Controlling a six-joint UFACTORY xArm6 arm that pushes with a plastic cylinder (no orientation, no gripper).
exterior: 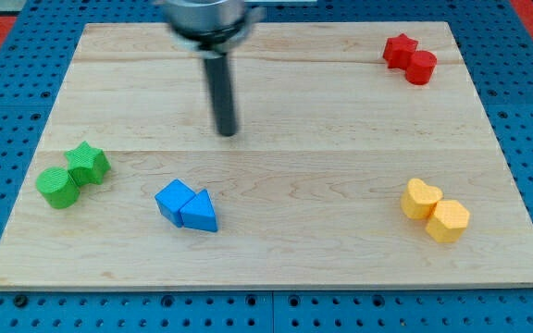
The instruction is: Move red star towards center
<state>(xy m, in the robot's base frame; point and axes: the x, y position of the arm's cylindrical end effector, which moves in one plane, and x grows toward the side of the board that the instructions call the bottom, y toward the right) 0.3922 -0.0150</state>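
Note:
The red star (399, 50) lies near the view's top right corner of the wooden board (340, 139), touching a red cylinder (421, 67) just to its lower right. My tip (227, 132) stands on the board left of the middle, far to the left of the red star and below its level. It touches no block.
A green star (88, 163) and a green cylinder (58, 187) sit together at the view's left. A blue cube (174, 198) and a blue triangle (199, 212) sit below my tip. A yellow heart (420, 198) and a yellow hexagon (448, 221) sit at the lower right.

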